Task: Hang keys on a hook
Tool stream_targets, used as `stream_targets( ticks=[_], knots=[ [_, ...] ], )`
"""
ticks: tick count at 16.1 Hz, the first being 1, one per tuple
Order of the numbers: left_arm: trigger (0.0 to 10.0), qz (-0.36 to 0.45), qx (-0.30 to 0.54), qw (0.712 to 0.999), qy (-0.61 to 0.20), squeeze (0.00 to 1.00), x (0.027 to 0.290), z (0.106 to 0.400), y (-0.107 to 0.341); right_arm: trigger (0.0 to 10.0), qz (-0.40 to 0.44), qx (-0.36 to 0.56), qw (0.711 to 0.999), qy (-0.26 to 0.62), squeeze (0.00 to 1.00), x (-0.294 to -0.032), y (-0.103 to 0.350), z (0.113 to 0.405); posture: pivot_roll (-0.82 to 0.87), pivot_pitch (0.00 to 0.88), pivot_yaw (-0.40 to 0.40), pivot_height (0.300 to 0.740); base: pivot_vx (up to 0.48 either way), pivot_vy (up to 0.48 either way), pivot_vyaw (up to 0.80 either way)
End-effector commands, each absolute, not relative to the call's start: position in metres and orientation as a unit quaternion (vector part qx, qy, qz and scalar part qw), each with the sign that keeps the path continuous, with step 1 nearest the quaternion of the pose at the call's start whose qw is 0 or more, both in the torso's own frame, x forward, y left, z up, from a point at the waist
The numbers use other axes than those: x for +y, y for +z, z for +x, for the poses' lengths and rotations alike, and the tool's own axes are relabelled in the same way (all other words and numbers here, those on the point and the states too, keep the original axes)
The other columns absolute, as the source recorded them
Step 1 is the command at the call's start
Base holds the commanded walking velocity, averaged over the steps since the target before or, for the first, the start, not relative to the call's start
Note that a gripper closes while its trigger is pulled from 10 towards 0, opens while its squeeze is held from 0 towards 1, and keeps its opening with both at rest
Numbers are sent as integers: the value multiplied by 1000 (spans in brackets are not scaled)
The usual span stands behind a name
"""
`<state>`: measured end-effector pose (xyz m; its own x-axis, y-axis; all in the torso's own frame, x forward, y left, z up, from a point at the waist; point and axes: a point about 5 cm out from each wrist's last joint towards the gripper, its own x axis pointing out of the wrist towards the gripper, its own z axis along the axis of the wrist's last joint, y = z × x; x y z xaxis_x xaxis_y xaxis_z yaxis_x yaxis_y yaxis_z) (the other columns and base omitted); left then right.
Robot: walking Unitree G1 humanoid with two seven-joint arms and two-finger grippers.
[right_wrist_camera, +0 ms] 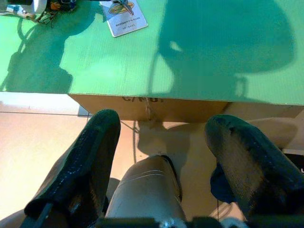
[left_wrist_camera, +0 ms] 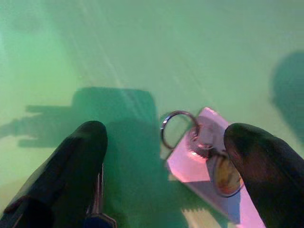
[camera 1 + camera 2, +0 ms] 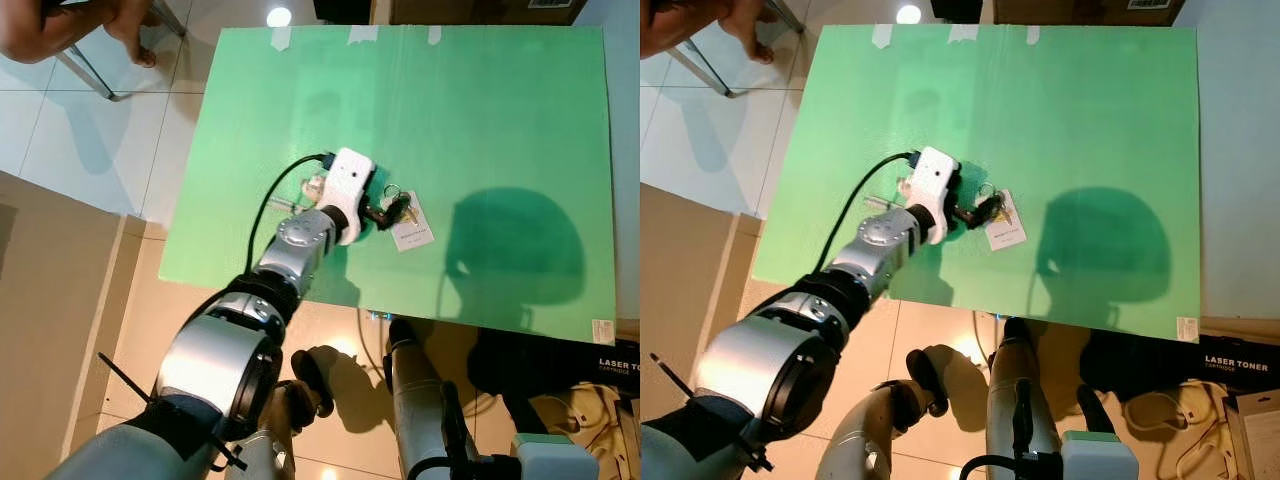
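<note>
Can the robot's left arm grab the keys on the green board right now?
Probably yes. The left gripper is open, its black fingers either side of the silver key ring and white tag on the green board, nothing between.

Keys [image 3: 397, 210] with white tag lying flat

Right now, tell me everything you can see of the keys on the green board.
The keys lie flat on the green board, just in front of its middle. They comprise a thin metal ring, a gold-coloured key and a white rectangular tag bearing small print. The left gripper is open around them, one black finger over the tag's edge; contact unclear.
</note>
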<state>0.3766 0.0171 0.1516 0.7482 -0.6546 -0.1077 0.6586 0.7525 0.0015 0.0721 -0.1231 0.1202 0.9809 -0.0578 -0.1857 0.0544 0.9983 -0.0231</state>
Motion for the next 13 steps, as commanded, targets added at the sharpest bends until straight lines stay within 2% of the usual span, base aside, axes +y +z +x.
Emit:
stream_targets(
  ticks=[1, 6, 13],
  knots=[
    [10000, 19, 70, 931, -357, 0, 18, 370, 136, 10000, 0, 126, 992, -22, 0, -117, 112, 64, -669, 491, 225, 740, 0, 0, 0],
    [10000, 27, 40, 925, -377, 0, 9, 365, 139, 10000, -1, 128, 992, -23, 0, -114, 109, 63, -666, 499, 233, 740, 0, 0, 0],
    [10000, 62, 65, 923, -374, 0, 4, 357, 122, 10000, -1, 129, 991, -20, 0, -111, 110, 62, -665, 508, 228, 740, 0, 0, 0]
  ],
)
